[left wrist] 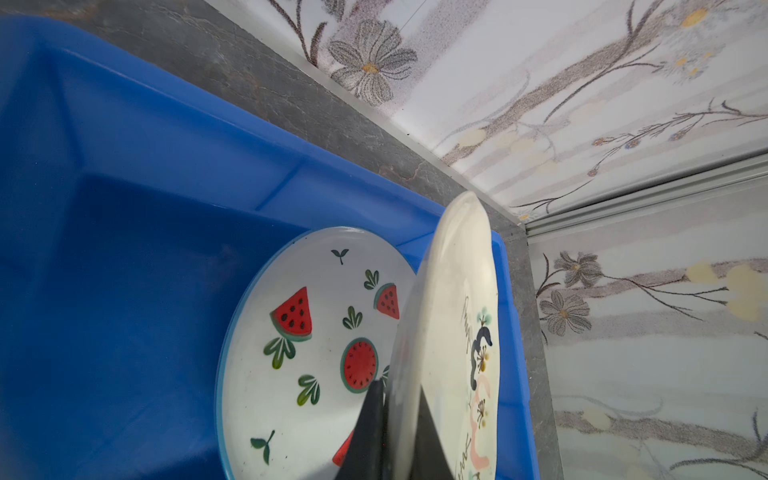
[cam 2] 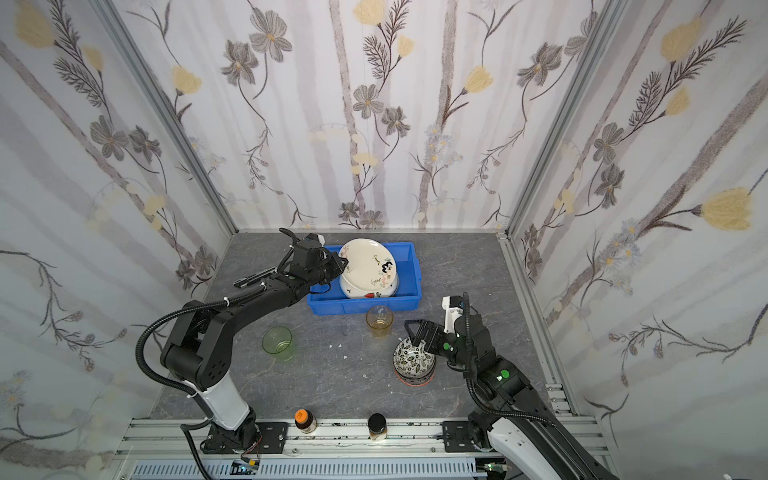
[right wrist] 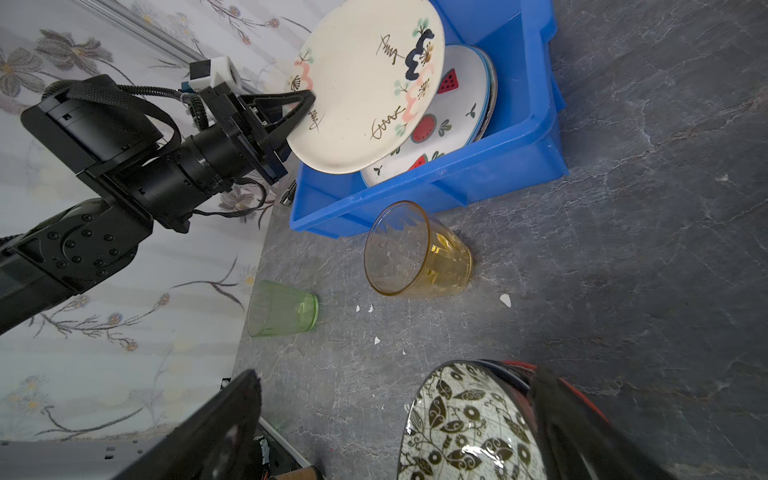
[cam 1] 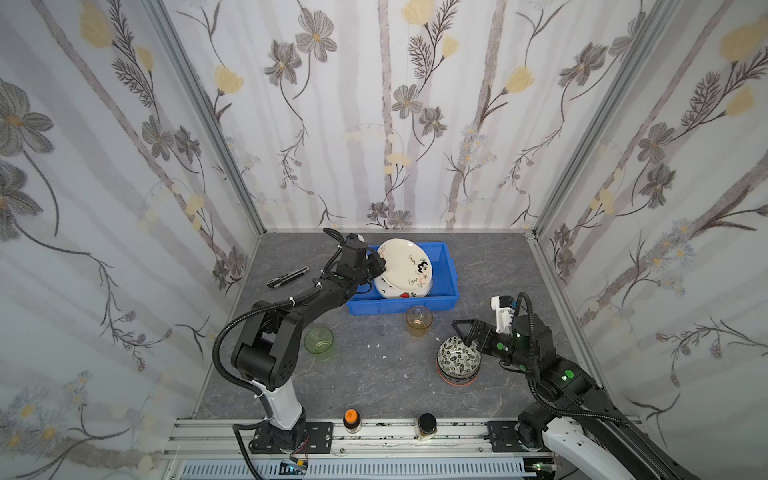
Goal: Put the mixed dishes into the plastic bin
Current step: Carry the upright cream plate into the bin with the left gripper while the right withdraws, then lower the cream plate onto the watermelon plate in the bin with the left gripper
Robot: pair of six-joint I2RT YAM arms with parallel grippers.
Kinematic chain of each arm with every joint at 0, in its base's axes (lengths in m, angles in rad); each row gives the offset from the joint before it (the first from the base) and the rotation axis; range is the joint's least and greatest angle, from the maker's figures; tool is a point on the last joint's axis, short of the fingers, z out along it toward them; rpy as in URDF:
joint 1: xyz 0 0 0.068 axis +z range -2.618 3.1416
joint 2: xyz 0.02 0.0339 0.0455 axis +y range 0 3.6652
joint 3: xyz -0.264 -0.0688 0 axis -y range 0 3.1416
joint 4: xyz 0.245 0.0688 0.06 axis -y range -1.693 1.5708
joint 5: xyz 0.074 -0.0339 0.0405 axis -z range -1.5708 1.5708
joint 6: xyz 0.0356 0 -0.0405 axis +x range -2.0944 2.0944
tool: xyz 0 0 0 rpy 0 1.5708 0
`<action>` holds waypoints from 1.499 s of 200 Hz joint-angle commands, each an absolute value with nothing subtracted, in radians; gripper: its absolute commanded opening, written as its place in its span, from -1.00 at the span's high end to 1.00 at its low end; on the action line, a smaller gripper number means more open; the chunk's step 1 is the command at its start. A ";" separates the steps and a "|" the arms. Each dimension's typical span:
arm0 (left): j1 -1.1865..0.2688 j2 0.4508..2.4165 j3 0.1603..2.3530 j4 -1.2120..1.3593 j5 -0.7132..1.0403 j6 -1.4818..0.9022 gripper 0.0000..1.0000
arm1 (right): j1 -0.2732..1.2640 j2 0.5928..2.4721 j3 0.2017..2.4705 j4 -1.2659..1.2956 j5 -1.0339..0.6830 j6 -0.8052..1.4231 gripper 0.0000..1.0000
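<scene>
Left end effector (cam 1: 380,264) clamped on cream plate (cam 1: 405,266) rim, plate tilted over bin (cam 1: 399,309), above watermelon plate (left wrist: 299,353). Right end effector (cam 1: 462,332) wide open, empty, held above leaf bowl (cam 1: 457,358) rim. Amber tumbler (cam 1: 419,322) and green tumbler (cam 1: 319,340) on bench (cam 1: 374,374).

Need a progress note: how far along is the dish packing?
Done: the watermelon plate lies in the blue bin. In hand: left gripper shut on the tilted cream plate over the bin. Remaining: amber tumbler, green tumbler, bowl stack by the open right gripper.

Black pen (cam 1: 288,277), orange-lidded jar (cam 1: 351,419) and black-lidded jar (cam 1: 427,424) sit apart.
</scene>
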State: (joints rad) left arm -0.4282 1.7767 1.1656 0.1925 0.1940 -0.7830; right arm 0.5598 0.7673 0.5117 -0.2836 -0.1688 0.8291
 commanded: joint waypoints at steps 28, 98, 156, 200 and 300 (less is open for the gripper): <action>-0.428 1.831 1.196 0.321 0.203 -0.789 1.00 | 0.557 0.756 0.493 -0.296 -0.136 0.854 -0.99; -0.428 1.905 1.230 0.325 0.215 -0.789 1.00 | 0.554 0.741 0.479 -0.305 -0.121 0.873 -0.99; -0.426 1.918 1.221 0.325 0.201 -0.783 1.00 | 0.552 0.694 0.444 -0.313 -0.109 0.903 -0.99; -0.426 1.929 1.218 0.324 0.201 -0.774 0.73 | 0.552 0.678 0.437 -0.324 -0.102 0.908 -0.99; -0.426 1.931 1.211 0.310 0.174 -0.755 0.35 | 0.552 0.625 0.419 -0.352 -0.091 0.928 -0.99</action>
State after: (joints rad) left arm -0.4271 1.9305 1.2133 0.2523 0.1871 -0.7692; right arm 0.5514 0.6388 0.4259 -0.3553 -0.1162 0.9138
